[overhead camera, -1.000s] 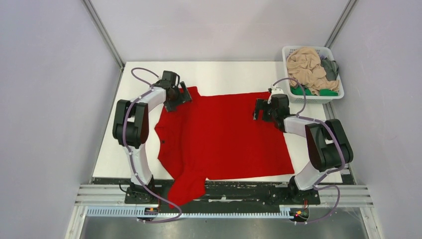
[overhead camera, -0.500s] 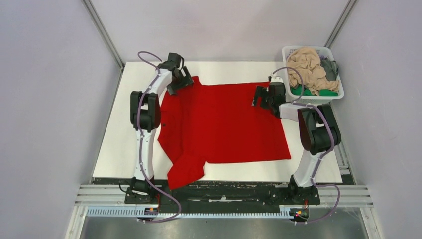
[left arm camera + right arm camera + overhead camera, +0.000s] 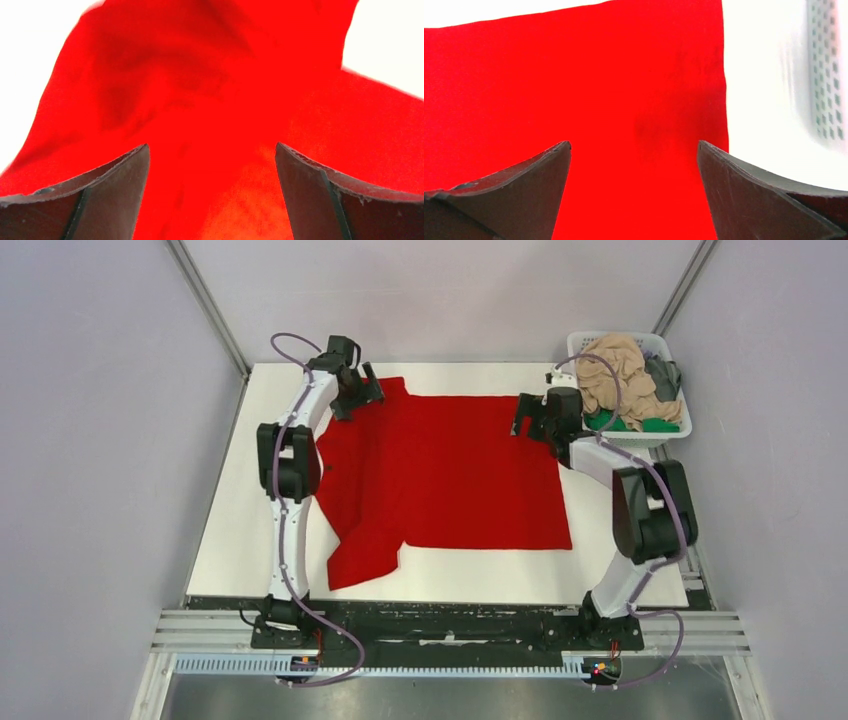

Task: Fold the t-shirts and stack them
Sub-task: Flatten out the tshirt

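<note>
Sprawling red t-shirt (image 3: 450,475) lies beneath both parted fingers (image 3: 115,190).

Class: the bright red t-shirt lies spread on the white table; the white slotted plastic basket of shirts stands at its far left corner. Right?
No: the top external view shows the white slotted plastic basket at the far right corner.

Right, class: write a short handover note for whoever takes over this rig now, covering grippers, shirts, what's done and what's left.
The left gripper is open over the far left edge of the red t-shirt, where the cloth is rumpled.
The right gripper is open over its far right corner.
The red t-shirt lies spread on the table, unfolded. The peach shirt, dark grey shirt and green shirt sit in the basket.
Done: nothing folded. Left: fold all, stack.
</note>
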